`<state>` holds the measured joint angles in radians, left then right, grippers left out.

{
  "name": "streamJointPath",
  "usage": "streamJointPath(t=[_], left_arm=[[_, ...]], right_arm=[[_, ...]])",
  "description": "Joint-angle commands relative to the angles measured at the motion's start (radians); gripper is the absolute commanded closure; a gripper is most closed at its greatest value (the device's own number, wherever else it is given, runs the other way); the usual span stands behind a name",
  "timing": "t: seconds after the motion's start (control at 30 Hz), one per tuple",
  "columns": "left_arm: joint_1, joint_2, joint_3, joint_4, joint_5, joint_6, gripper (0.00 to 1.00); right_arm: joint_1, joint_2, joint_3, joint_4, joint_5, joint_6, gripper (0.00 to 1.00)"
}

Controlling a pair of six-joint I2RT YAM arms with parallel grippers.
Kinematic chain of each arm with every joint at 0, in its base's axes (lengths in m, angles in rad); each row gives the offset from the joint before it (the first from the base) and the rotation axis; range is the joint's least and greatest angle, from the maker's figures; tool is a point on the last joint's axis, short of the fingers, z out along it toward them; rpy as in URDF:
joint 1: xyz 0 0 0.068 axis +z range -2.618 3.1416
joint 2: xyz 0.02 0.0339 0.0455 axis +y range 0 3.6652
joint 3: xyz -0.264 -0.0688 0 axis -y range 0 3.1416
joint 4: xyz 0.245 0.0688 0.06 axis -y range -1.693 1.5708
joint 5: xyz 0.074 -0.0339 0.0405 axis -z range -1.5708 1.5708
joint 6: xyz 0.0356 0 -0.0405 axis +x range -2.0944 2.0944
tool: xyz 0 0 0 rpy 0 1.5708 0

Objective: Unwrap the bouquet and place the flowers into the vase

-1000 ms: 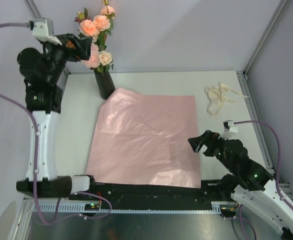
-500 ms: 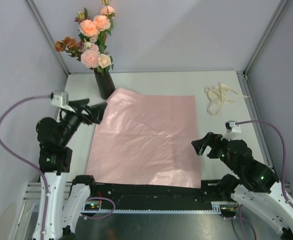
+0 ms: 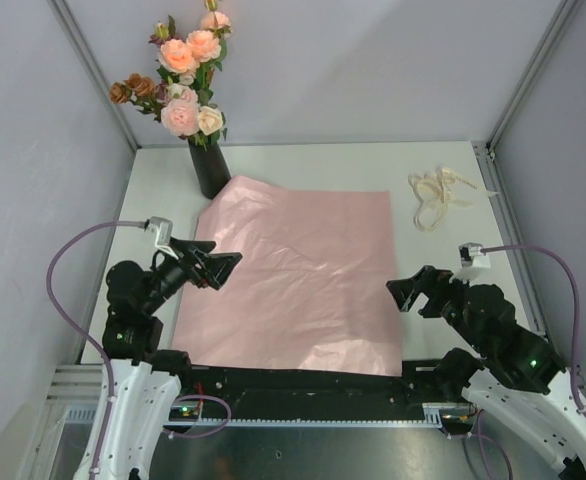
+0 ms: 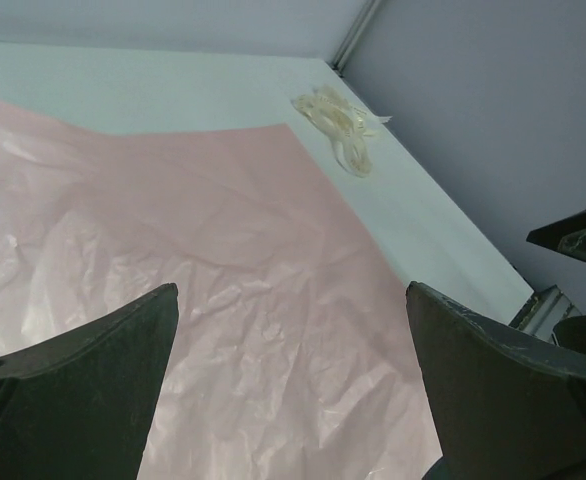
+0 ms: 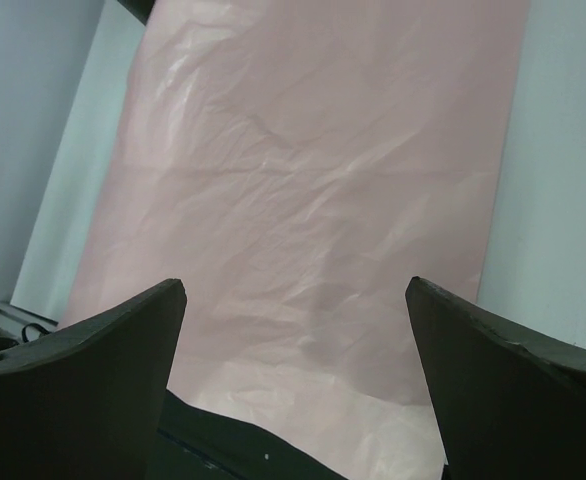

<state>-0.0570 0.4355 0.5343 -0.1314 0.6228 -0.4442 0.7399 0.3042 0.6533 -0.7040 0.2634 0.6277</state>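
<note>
pink sheet (image 3: 293,280) corner beside vase (image 3: 210,170), white table (image 3: 453,270) along right edge

We see soft, even light from above across the white bench (image 3: 313,165), with only faint, blurred shadows. The pink paper sheet (image 3: 293,275) carries a mild sheen along its creases; in the left wrist view whitish glare spreads over its lower left. The overhead view is sharp and the flowers (image 3: 185,75) crisp, while the black vase (image 3: 211,168) shows little detail. In the wrist views the jaws of the left gripper (image 4: 291,300) and right gripper (image 5: 293,290) are dark, near-featureless shapes, and the cream ribbon (image 4: 338,125) looks pale and slightly soft.
</note>
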Motion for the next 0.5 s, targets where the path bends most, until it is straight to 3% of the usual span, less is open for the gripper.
streamJointPath(t=[0.0,0.47], left_arm=[[-0.004,-0.027,0.008,0.048,0.031,0.006,0.01],[-0.003,-0.03,0.003,0.049,0.042,-0.004,0.0]], right_arm=[[-0.002,-0.016,0.065,0.089,-0.009,-0.002,0.01],[-0.003,-0.001,0.092,0.094,0.001,-0.017,0.01]])
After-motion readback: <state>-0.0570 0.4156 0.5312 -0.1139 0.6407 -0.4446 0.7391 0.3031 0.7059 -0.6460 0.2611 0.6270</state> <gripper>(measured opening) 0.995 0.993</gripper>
